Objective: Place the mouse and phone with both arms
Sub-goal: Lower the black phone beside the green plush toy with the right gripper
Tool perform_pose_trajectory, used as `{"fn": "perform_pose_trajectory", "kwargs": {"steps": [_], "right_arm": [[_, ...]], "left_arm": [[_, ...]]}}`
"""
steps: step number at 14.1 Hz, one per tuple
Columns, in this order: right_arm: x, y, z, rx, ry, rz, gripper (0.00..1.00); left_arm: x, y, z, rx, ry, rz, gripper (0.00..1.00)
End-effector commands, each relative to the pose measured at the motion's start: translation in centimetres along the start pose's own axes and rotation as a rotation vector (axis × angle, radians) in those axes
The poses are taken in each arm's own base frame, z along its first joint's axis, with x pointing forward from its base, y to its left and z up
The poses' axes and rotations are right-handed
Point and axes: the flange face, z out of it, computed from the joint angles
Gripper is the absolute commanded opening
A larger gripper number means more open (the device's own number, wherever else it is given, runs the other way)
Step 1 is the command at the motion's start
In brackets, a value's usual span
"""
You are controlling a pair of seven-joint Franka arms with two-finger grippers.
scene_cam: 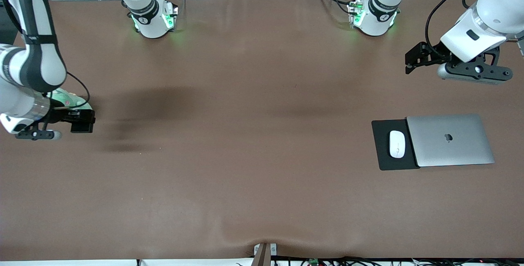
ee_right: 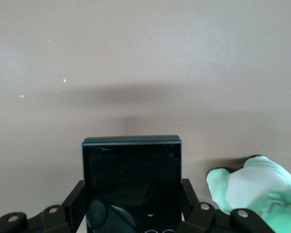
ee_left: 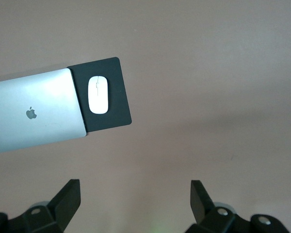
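Observation:
The white mouse (scene_cam: 397, 143) lies on a flat black pad (scene_cam: 385, 157) beside a closed silver laptop (scene_cam: 450, 140), toward the left arm's end of the table. It also shows in the left wrist view (ee_left: 98, 94). My left gripper (scene_cam: 412, 59) is open and empty, up in the air over bare table toward the left arm's end; its fingers (ee_left: 68, 196) stand wide apart. My right gripper (scene_cam: 82, 121) is shut on the black folded phone (ee_right: 132, 184) and holds it above the table at the right arm's end.
A mint-green and white soft toy (ee_right: 254, 189) lies beside the right gripper; it shows partly in the front view (scene_cam: 67, 98). The brown table (scene_cam: 245, 135) stretches between the two arms. A small clamp (scene_cam: 264, 251) sits at the table's near edge.

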Motion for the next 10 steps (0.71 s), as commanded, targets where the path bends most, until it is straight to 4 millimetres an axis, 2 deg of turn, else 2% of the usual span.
{"fn": "perform_pose_trajectory", "kwargs": {"steps": [1, 3, 5, 7, 9, 10], "right_arm": [[-2.3, 0.6, 2.6, 0.008, 0.034, -0.030, 0.00], [-3.2, 1.1, 4.4, -0.001, 0.055, -0.031, 0.00], [-3.3, 1.3, 5.2, -0.003, 0.051, -0.028, 0.00], [-3.9, 0.9, 6.4, -0.009, 0.057, -0.034, 0.00], [-5.4, 0.0, 9.0, -0.037, 0.106, -0.048, 0.00], [-5.6, -0.3, 9.7, -0.044, 0.120, -0.052, 0.00]], "left_arm": [[1.5, -0.1, -1.4, -0.003, 0.018, -0.008, 1.00], [2.2, -0.2, -1.0, -0.001, 0.014, -0.011, 1.00], [2.3, -0.8, -0.9, -0.002, 0.013, -0.002, 1.00], [2.3, -0.6, -1.0, -0.010, 0.015, -0.015, 1.00], [2.4, -0.7, -1.6, -0.014, 0.029, -0.038, 1.00], [2.3, -0.8, -1.8, -0.016, 0.033, -0.057, 1.00]]}}
